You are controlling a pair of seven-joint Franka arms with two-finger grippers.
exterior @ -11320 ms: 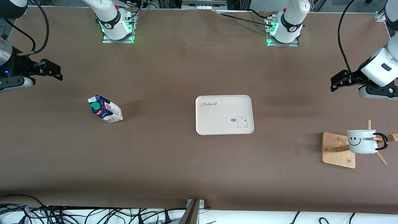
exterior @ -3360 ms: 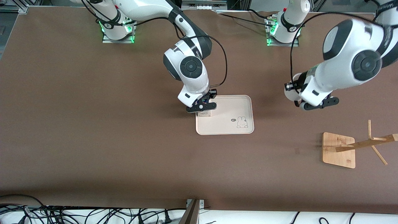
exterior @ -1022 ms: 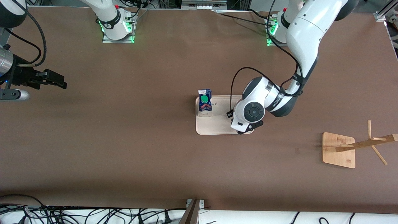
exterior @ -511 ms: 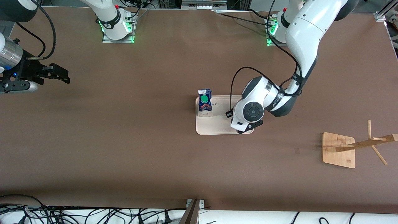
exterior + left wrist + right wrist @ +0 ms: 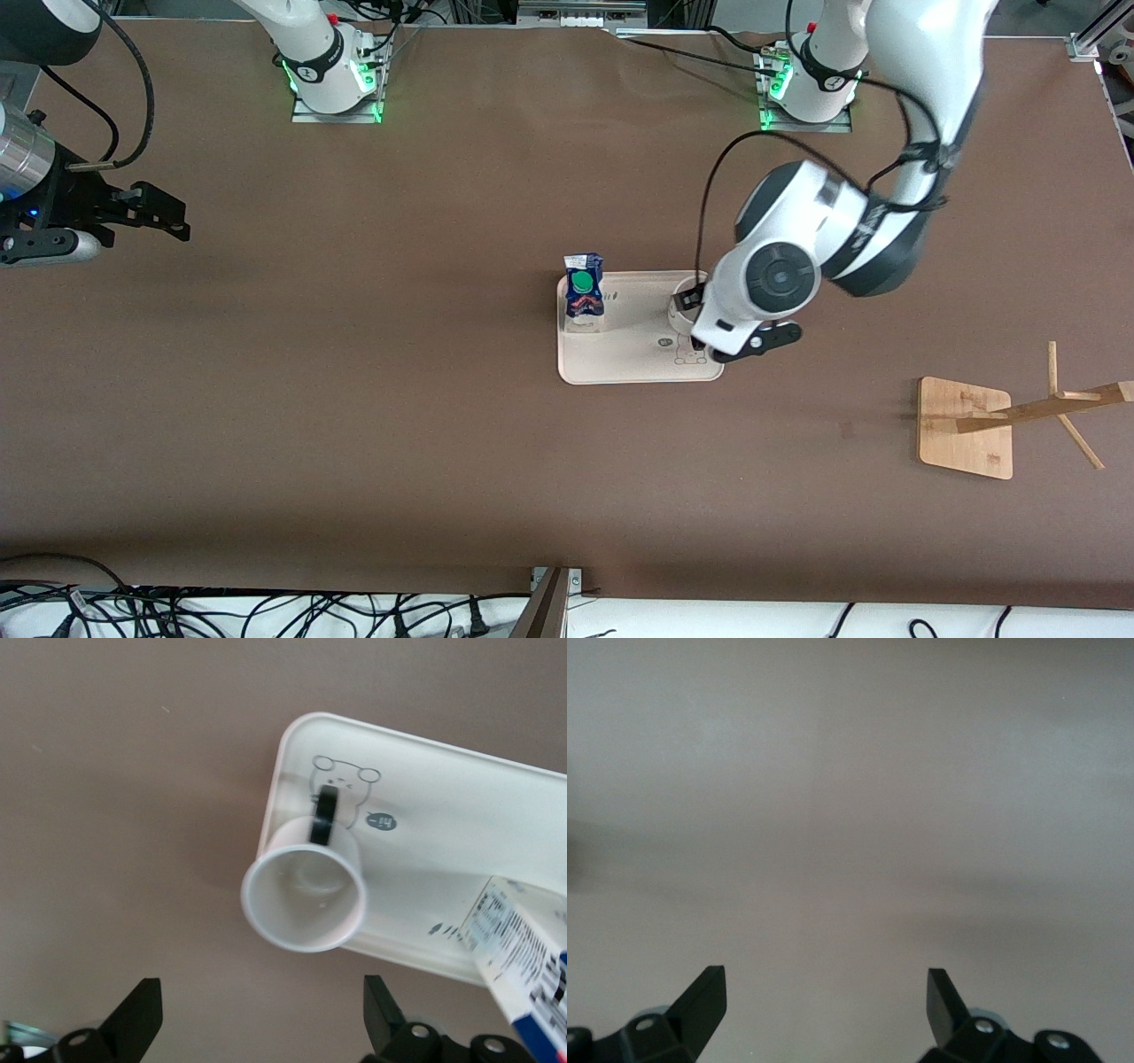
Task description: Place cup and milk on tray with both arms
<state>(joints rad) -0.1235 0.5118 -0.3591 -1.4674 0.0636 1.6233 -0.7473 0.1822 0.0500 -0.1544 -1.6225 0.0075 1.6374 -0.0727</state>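
Observation:
The cream tray [image 5: 629, 359] lies mid-table. The milk [image 5: 585, 292] stands upright on the tray's corner toward the right arm's end. The cup [image 5: 678, 312] stands upright on the tray's end toward the left arm, mostly hidden under the left wrist. In the left wrist view the cup [image 5: 306, 890] is seen from above with its black handle over the rabbit drawing, on the tray [image 5: 443, 806] beside the milk [image 5: 523, 952]. My left gripper [image 5: 751, 344] [image 5: 261, 1019] is open and empty, raised above the cup. My right gripper [image 5: 146, 213] [image 5: 826, 1001] is open and empty, waiting over bare table.
A wooden rack [image 5: 966, 427] with slanted pegs stands toward the left arm's end of the table, nearer to the front camera than the tray. Cables lie along the table's front edge.
The left gripper has let go of the cup, risen and drawn toward its own end; the cup now stands free on the tray. The right arm shifted slightly at the table's end.

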